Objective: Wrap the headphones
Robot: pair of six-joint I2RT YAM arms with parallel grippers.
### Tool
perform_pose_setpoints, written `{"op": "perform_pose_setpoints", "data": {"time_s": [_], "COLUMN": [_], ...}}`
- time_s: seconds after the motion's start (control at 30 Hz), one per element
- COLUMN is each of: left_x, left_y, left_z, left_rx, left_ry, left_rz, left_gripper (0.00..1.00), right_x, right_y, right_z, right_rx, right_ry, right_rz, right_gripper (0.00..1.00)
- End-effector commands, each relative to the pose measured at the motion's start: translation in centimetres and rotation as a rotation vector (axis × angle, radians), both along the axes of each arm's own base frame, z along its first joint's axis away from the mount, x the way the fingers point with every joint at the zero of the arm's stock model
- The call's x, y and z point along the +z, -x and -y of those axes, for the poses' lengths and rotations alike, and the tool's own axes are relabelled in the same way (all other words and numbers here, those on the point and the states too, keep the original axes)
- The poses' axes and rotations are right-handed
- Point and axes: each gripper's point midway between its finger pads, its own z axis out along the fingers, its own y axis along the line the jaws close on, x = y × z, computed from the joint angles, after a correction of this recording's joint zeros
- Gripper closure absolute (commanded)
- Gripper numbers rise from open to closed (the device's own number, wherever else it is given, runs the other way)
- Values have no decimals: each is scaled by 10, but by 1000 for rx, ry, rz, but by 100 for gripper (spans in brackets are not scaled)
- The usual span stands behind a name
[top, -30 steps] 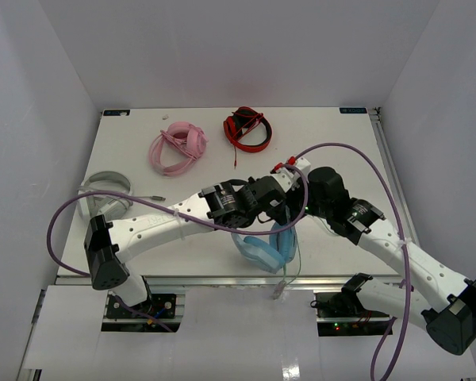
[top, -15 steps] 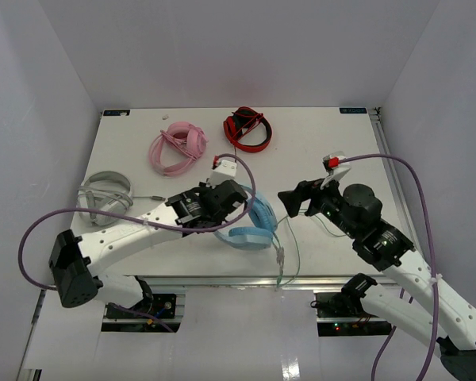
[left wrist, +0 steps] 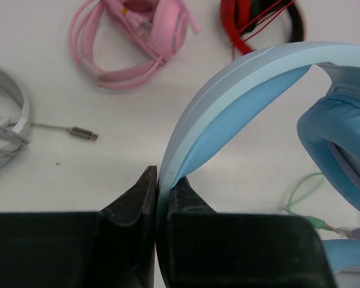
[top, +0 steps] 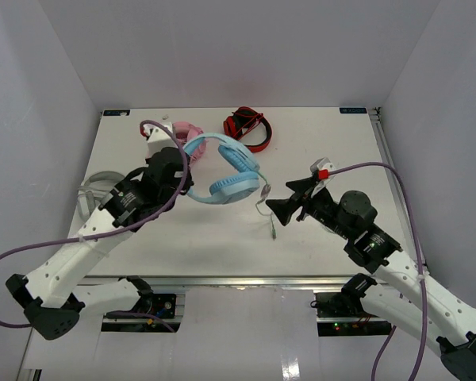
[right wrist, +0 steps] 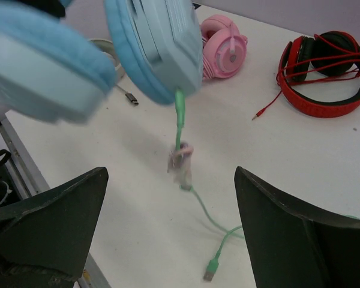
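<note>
The light blue headphones (top: 226,171) hang in the air above the table's middle, held by the headband. My left gripper (top: 184,171) is shut on the headband (left wrist: 228,90), which runs between my jaws in the left wrist view. The thin pale green cable (top: 268,208) dangles from an ear cup (right wrist: 159,42) to the table, its plug (right wrist: 211,269) lying there. My right gripper (top: 279,205) is open and empty, just right of the hanging cable (right wrist: 180,120), which shows between the jaws in the right wrist view.
A pink headset (top: 184,135) and a red-black headset (top: 247,128) lie at the back of the table. A grey-white headset (top: 101,189) with a cable lies at the left. White walls enclose the table.
My left gripper has lifted the blue headphones up and back to the left. My right gripper has risen and now faces the dangling cable.
</note>
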Motion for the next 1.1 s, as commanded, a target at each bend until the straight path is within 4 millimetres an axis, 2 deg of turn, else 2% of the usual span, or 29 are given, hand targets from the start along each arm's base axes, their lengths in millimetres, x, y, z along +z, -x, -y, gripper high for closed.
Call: {"op": "perform_pose_setpoints", "data": {"time_s": [0.0, 0.2, 0.3, 0.37, 0.57, 0.8, 0.9, 1.07], "left_x": [116, 175, 187, 190, 191, 191, 200, 207], "left_y": [13, 32, 39, 44, 53, 55, 59, 60], "left_z": [1, -14, -18, -17, -18, -35, -39, -39], "left_rx": [-57, -77, -90, -111, -137, -79, -84, -94], "left_ry": [276, 371, 408, 431, 457, 428, 447, 448], "left_rz": [233, 330, 355, 358, 358, 378, 402, 410], "left_gripper": [100, 100, 100, 100, 100, 100, 100, 100], "right_x": [17, 20, 27, 29, 33, 48, 40, 23], "right_y": [1, 14, 9, 6, 16, 24, 24, 26], "right_z": [-12, -19, -20, -24, -38, -31, -36, -49], "right_rx": [75, 150, 135, 141, 252, 252, 278, 345], "right_ry": [-45, -115, -121, -116, -86, -80, -69, -76], "right_rz": [183, 354, 415, 438, 498, 520, 496, 438], "right_gripper": [5, 3, 2, 1, 0, 0, 0, 8]}}
